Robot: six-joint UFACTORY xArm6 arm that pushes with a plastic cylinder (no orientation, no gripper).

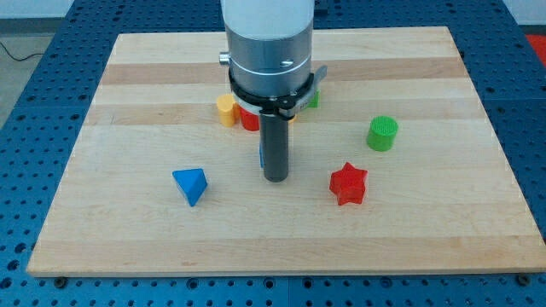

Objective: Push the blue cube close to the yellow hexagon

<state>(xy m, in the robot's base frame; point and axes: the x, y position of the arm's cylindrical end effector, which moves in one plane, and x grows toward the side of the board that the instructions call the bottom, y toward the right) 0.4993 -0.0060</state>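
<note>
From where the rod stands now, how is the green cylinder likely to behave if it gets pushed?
The green cylinder stands upright on its flat end on the wooden board, so it would probably slide rather than roll. It looks squat, so tipping seems unlikely. Its round side may deflect it off an off-centre push from my tip.
</note>
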